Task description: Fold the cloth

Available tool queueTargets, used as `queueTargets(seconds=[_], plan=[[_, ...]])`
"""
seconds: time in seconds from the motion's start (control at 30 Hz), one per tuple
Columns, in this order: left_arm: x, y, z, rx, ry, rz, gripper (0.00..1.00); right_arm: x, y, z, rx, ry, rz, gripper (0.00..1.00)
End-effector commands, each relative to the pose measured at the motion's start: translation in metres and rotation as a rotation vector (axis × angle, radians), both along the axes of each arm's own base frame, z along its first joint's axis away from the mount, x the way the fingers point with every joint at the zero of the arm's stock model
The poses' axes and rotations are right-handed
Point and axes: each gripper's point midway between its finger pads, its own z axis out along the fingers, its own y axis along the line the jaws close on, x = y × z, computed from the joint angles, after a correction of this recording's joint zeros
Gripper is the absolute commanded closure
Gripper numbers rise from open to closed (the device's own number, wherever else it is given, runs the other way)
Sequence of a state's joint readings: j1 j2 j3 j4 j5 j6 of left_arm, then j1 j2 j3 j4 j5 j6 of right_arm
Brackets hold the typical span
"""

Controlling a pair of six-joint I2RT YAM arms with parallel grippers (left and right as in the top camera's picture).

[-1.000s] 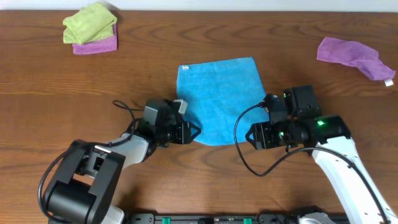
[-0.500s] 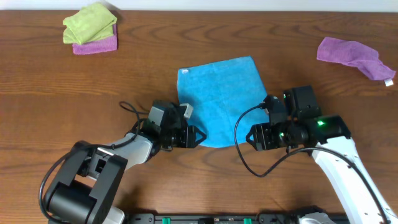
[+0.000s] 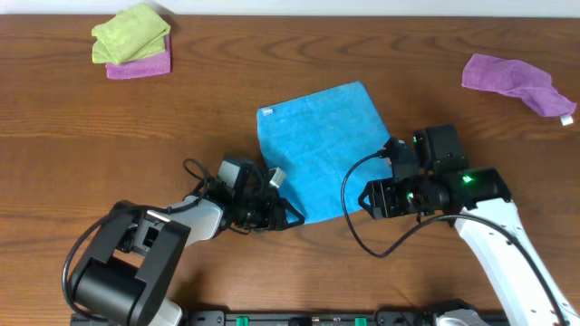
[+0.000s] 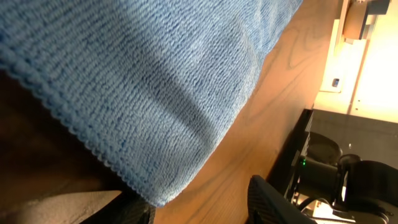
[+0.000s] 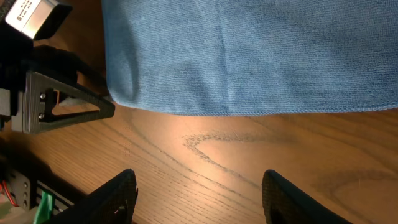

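The left claw (image 3: 288, 215) sits at the near corner of the sky-blue, fuzzy microfibre cloth (image 3: 317, 145). Its black jaws stand part open with that hemmed corner between them, not pinched. The right claw (image 5: 198, 182) gapes wide and empty just off the cloth's near edge. The cloth lies flat and unfolded mid-way on the brown wood-grain worktop (image 3: 181, 118), its long axis running near to far and leaning left. Farther off lie a crumpled purple cloth (image 3: 512, 77) and a lime-green cloth (image 3: 131, 32) atop a folded purple cloth (image 3: 140, 66).

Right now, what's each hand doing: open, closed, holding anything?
Left hand: open, a corner of the cloth in its gap, not clamped.
Right hand: open, empty, over the table beside the cloth.
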State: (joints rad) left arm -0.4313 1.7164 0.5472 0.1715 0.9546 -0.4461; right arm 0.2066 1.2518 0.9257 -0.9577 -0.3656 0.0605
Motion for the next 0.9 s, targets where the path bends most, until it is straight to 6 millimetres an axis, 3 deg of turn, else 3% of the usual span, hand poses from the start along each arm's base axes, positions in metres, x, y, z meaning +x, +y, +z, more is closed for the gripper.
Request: queueTargets(seconds=[0.0,0.3,0.5,0.67,0.87], plan=[[-0.013,0.003,-0.011,0.015,0.064,-0.007,0.53,-0.002,0.001,0.0,-0.01,-0.015,0.029,0.34],[-0.008,0.005,-0.014,0.044,0.045,0.009,0.54,0.007,-0.021,-0.006,-0.132,-0.048,-0.015,0.31],[-0.006,0.007,-0.017,0.064,0.039,0.019,0.66,0.028,-0.055,-0.005,-0.136,-0.071,-0.168,0.31],[-0.006,0.007,-0.018,0.065,0.039,0.02,0.77,0.034,-0.08,-0.019,-0.059,0.012,-0.281,0.3],[-0.003,0.009,-0.021,0.086,0.029,0.031,0.93,0.046,-0.081,-0.048,-0.022,0.086,-0.294,0.32]])
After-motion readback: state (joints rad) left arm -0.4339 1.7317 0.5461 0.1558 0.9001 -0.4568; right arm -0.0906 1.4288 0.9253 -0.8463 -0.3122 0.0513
